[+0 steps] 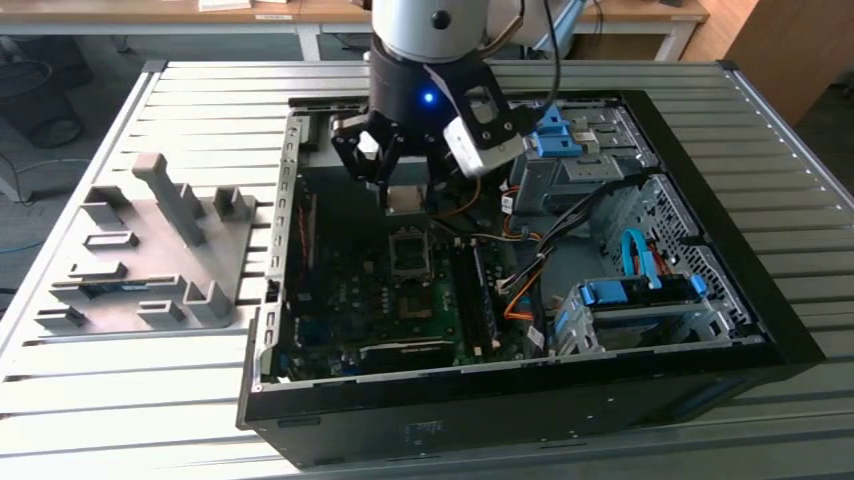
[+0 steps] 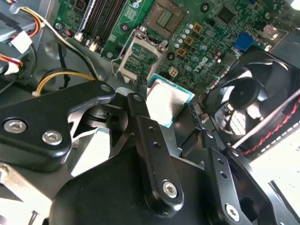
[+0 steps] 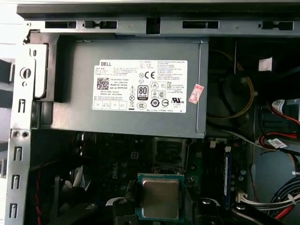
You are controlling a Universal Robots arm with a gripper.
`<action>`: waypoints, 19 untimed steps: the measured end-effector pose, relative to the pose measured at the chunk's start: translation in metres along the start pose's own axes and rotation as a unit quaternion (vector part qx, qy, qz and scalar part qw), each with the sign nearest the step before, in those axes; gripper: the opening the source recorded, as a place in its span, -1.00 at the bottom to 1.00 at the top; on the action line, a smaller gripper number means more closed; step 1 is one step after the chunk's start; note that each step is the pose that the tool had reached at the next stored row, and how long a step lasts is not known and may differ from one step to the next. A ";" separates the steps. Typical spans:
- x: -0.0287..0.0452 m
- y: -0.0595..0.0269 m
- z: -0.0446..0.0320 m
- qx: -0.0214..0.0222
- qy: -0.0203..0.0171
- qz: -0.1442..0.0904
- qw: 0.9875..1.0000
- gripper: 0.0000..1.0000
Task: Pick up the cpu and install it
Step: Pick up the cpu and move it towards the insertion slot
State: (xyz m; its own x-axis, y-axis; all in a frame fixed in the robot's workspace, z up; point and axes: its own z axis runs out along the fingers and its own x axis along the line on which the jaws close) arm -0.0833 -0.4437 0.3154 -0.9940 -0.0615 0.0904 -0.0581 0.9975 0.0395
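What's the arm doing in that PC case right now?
The arm's pincer is shut on the cpu, gripping it by two opposite edges. It hangs inside the open computer case above the motherboard, near the empty socket. The cpu is not seated yet.

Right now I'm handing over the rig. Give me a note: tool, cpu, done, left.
Tool: shut on the cpu, gripped by opposite edges, metal face up towards both wrist cameras.
Cpu: held in the air inside the open pc case, over the motherboard, just short of the socket.
Done: cpu picked up and carried into the case.
Left: install. The socket has no chip in it, and the cpu is not touching it.
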 end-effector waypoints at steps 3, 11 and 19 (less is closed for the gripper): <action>-0.0005 -0.0005 0.0052 0.000 0.000 0.000 1.000 -0.06; -0.0015 -0.0011 0.0159 0.000 0.000 0.000 1.000 -0.06; -0.0025 -0.0016 0.0270 0.000 0.000 0.000 1.000 -0.06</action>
State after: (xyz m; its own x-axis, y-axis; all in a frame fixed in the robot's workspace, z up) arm -0.0832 -0.4442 0.2882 -0.9940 -0.0617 0.0905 -0.0584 0.9975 0.0394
